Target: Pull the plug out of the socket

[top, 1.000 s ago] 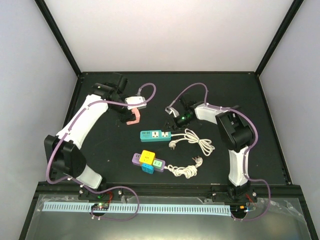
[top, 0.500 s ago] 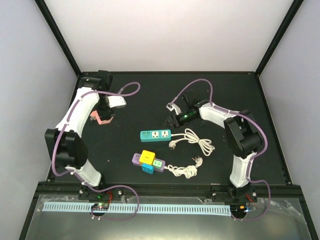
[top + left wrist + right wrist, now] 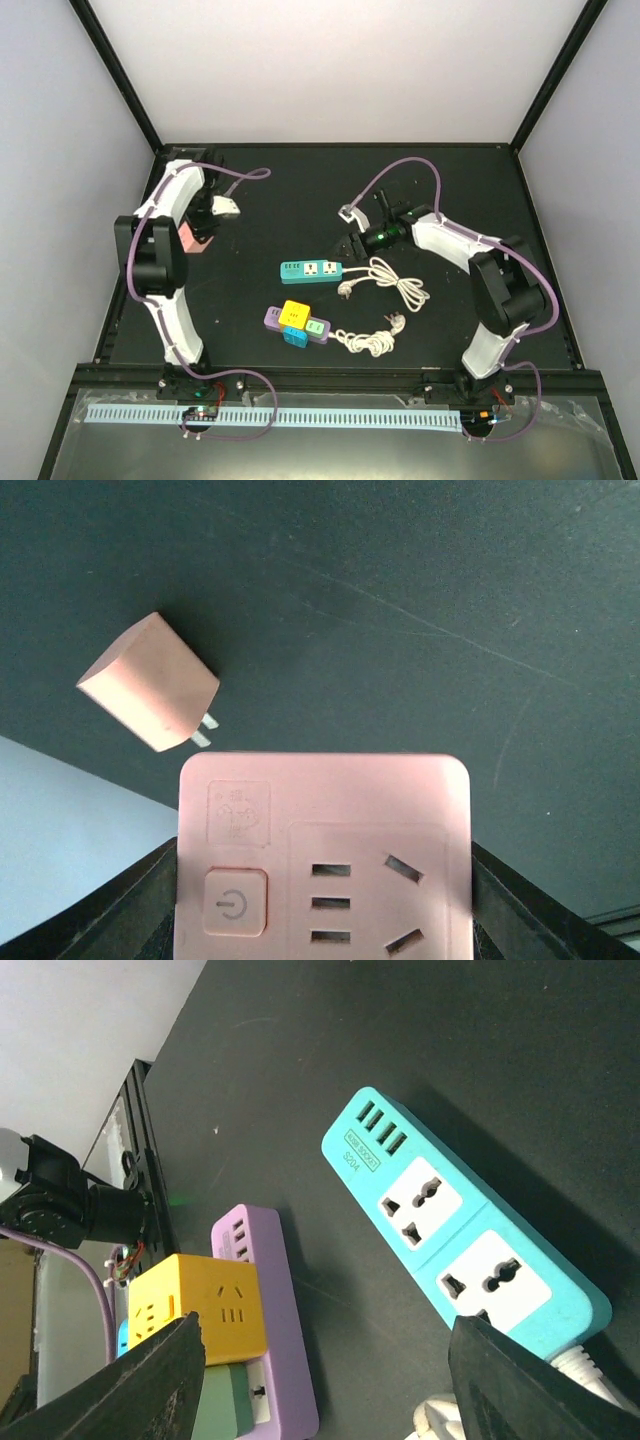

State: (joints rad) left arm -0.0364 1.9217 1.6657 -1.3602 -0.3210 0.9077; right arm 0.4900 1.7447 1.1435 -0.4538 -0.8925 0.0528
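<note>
Black surface [image 3: 450, 600] beneath; left end effector [image 3: 322, 920] pinched on pink socket [image 3: 325, 850]; just beyond, leftward, pink plug [image 3: 148, 693], prongs bare, apart. Judged pulled off; only releasing left

1. Bench [image 3: 300, 190]: black surface, bounded by a black frame.
2. Teal power strip [image 3: 311, 270] [image 3: 470, 1250]: lies flat near the bench centre. Two universal outlets and a row of USB ports face up.
3. White cord [image 3: 395, 283]: leaves the right end of the teal strip and lies in loose loops beside it.
4. Purple power strip [image 3: 297, 323] [image 3: 275, 1300]: lies nearer the front edge, apart from the teal strip. A yellow cube adapter [image 3: 294, 313] [image 3: 195, 1305] sits on it; a blue block [image 3: 293, 335] touches the cube.
5. Second white cord [image 3: 368, 340]: bundled just right of the purple strip.
</note>
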